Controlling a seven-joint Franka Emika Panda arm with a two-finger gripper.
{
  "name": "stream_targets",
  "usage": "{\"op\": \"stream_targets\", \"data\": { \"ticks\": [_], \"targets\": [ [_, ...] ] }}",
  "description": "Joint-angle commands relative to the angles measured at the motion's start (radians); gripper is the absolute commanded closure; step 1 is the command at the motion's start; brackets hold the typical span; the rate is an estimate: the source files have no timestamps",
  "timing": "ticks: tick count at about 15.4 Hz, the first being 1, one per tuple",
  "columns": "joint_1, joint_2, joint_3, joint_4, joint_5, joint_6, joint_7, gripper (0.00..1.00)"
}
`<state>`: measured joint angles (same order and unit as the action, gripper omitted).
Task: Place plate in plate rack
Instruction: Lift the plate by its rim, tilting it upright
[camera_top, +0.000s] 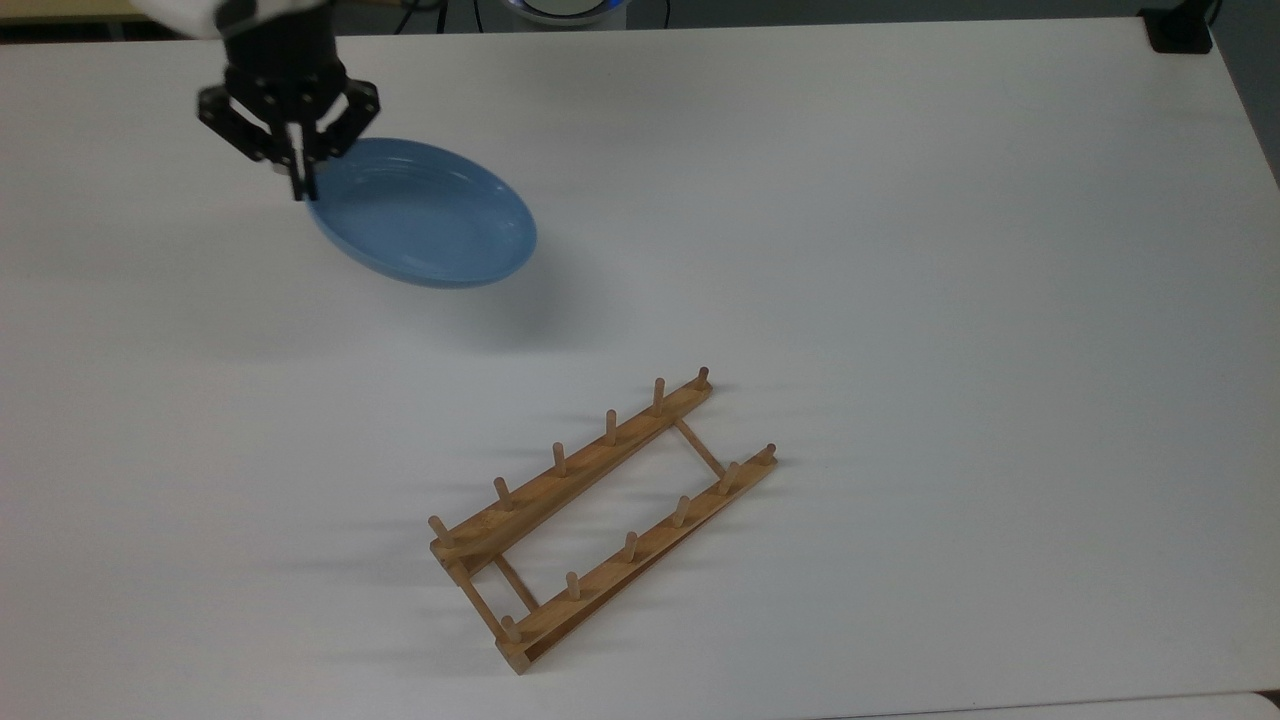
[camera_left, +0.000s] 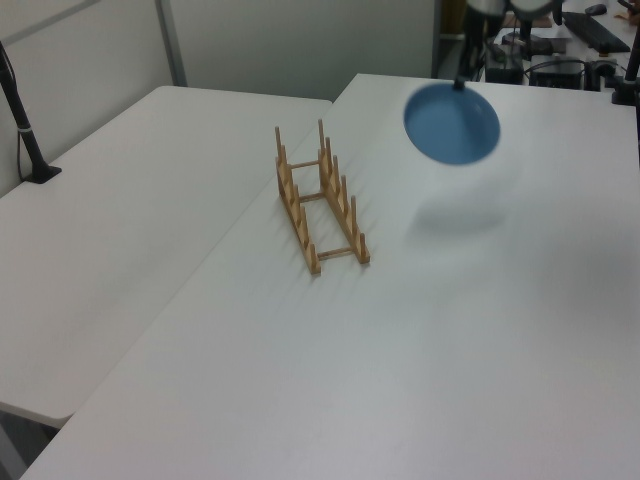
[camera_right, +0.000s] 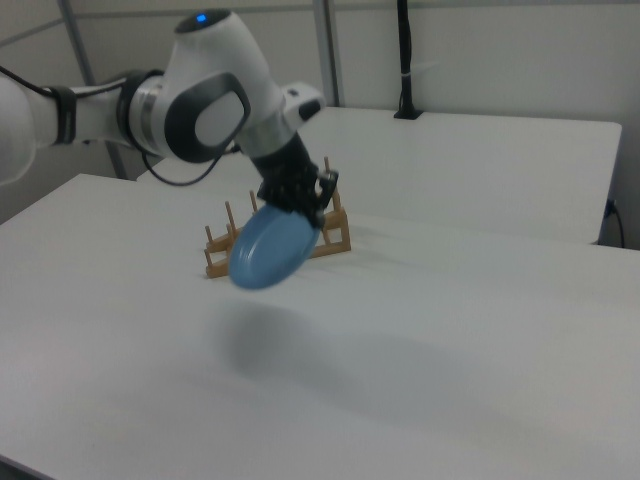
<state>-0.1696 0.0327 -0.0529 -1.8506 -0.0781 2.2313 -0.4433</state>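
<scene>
- Light-blue and glossy, the plate (camera_top: 425, 215) hangs tilted in the top view, off the white table (camera_top: 950, 250), its shadow lying apart from it at about 4 o'clock. The gripper (camera_top: 298, 185) is clamped on the plate's rim at the 10 o'clock edge. The wooden plate rack (camera_top: 590, 510) lies well apart, toward 5 o'clock from the plate, all slots bare.
- In the left view the plate (camera_left: 452, 123) is airborne and partly tilted, held from its 12 o'clock point; the plate rack (camera_left: 320, 200) sits at 8 o'clock from it, and a black post (camera_left: 22, 120) stands on the neighbouring table.
- In the right view the gripper (camera_right: 297, 205) pinches the plate's (camera_right: 268, 248) upper rim; the plate rack (camera_right: 330, 235) shows behind it.
- Judged from this: the pick and lift are done; carrying across, standing the plate fully upright and lowering it between two peg pairs remain.
- Nothing lies on the path; the pegs themselves are the likely snag if the plate comes in skewed.
</scene>
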Motion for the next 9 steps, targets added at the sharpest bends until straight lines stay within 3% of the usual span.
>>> {"op": "stream_targets", "data": {
  "ticks": [1, 3, 5, 7, 9],
  "targets": [
    [0.010, 0.006, 0.002, 0.051, -0.017, 0.172, 0.147, 1.00],
    [0.018, 0.010, 0.002, 0.053, -0.076, 0.285, 0.233, 1.00],
    [0.024, 0.016, 0.005, 0.053, -0.203, 0.370, 0.354, 1.00],
    [0.033, 0.024, 0.005, 0.053, -0.381, 0.451, 0.521, 1.00],
    [0.054, 0.033, 0.005, 0.056, -0.605, 0.467, 0.746, 1.00]
  ]
}}
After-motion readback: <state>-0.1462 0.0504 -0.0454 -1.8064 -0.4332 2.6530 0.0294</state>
